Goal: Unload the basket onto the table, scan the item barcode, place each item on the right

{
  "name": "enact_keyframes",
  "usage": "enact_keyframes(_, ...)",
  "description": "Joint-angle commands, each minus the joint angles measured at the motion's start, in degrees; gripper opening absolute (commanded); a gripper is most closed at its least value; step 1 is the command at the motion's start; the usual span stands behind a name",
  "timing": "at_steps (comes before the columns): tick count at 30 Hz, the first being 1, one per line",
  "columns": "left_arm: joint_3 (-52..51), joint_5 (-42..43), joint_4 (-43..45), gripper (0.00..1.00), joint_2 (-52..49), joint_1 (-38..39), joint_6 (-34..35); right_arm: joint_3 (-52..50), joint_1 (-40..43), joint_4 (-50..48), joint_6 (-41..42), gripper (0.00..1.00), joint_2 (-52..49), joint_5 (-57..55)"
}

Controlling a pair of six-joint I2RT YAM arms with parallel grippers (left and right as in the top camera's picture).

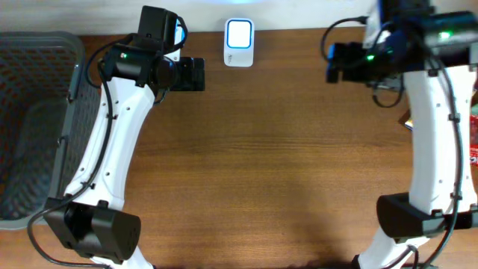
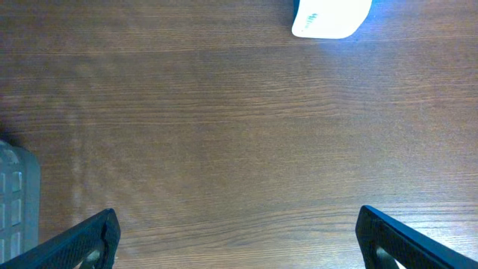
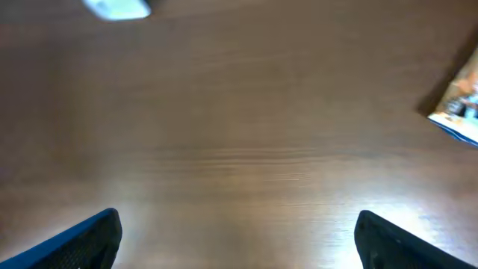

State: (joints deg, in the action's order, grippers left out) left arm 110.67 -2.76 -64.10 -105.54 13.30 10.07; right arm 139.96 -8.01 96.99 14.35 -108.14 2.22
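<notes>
Over the table [image 1: 261,149], left hand [image 2: 237,228] and right hand [image 3: 237,228] gape wide, empty.

A white barcode scanner [image 1: 239,42] is standing at the far edge of the wooden table [image 1: 269,172], its window glowing pale blue. The left arm [image 1: 112,149] is reaching up from the near left corner, with the left gripper [image 1: 194,75] pointing toward the scanner from just beside it. The right arm [image 1: 437,134] is reaching up along the right side, and the right gripper [image 1: 334,63] is facing the scanner from farther off. A grey mesh basket [image 1: 30,127] is sitting at the left edge. Colourful packets [image 1: 473,138] are showing partly at the right edge.
</notes>
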Motion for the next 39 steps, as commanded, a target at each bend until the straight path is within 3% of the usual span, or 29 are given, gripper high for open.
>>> enact_keyframes(1, 0.11, 0.42, -0.11, 0.99, 0.13, -0.35, -0.35, -4.46, -8.0, 0.35, -0.57, 0.99, 8.83, -2.08)
enact_keyframes(4, 0.11, 0.42, -0.11, 0.99, 0.13, -0.35, -0.35, -20.26, -14.01, 0.33, -0.39, 0.99, 19.43, -3.98)
enact_keyframes(6, 0.11, 0.42, -0.11, 0.99, 0.13, -0.35, -0.35, -24.59, -14.14, 0.33, -0.37, 0.99, 20.79, -1.36)
enact_keyframes(14, 0.11, 0.42, -0.09, 0.99, 0.13, -0.35, -0.35, -25.05, -14.1, 0.13, -2.36, 0.99, 23.67, -5.73)
enact_keyframes(18, 0.11, 0.42, -0.11, 0.99, 0.13, -0.35, -0.33, -25.46, -14.1, -1.73, -7.89, 0.98, 25.33, -5.88)
enact_keyframes(23, 0.11, 0.42, -0.09, 0.99, 0.13, -0.35, -0.35, -29.11, -13.99, -9.16, -12.13, 0.98, 35.5, -5.81)
enact_keyframes(25, 0.11, 0.42, -0.11, 0.99, 0.13, -0.35, -0.33, -40.37, -11.82, -16.46, -14.14, 0.98, 42.75, -5.44)
enact_keyframes(29, 0.11, 0.42, -0.09, 0.99, 0.13, -0.35, -0.35, -73.92, -1.95, -39.76, -14.19, 0.98, 61.02, 0.72)
enact_keyframes(32, 0.11, 0.42, -0.09, 0.99, 0.13, -0.35, -0.33, -95.51, 4.5, -57.24, -19.12, 0.99, 76.48, 10.73)
enact_keyframes(39, 0.11, 0.42, -0.09, 0.99, 0.13, -0.35, -0.35, -126.99, 6.88, -92.28, -20.11, 0.98, 96.59, 9.73)
